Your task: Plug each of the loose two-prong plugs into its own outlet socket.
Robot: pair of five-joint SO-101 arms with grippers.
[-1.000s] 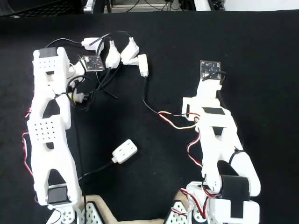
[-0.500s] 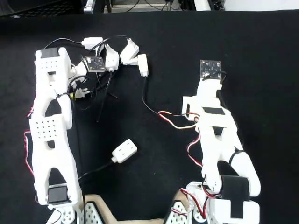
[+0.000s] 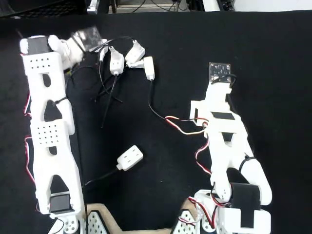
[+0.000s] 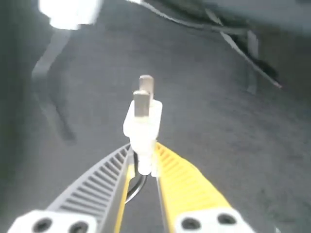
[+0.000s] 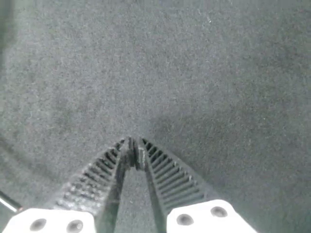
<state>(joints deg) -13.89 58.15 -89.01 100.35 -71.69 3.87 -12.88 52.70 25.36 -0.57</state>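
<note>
Black cloth covers the table (image 3: 278,146); the left arm (image 3: 48,141) lies along its left side, the right arm (image 3: 229,146) right of centre; loose white plugs (image 3: 117,62) cluster at the far side; an outlet socket (image 3: 130,158) lies between the arms; the left gripper (image 4: 143,158) pinches a two-prong plug (image 4: 142,119), prongs outward; the right gripper (image 5: 133,153) has its jaws pressed together on nothing.

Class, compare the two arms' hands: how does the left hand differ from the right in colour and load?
Colour: the left arm's yellow-and-grey ribbed hand differs from the right arm's black ribbed hand. Load: the left hand grips a white two-prong plug, prongs pointing away; the right hand is shut on nothing. Shared: both are closed over the black cloth table.
</note>
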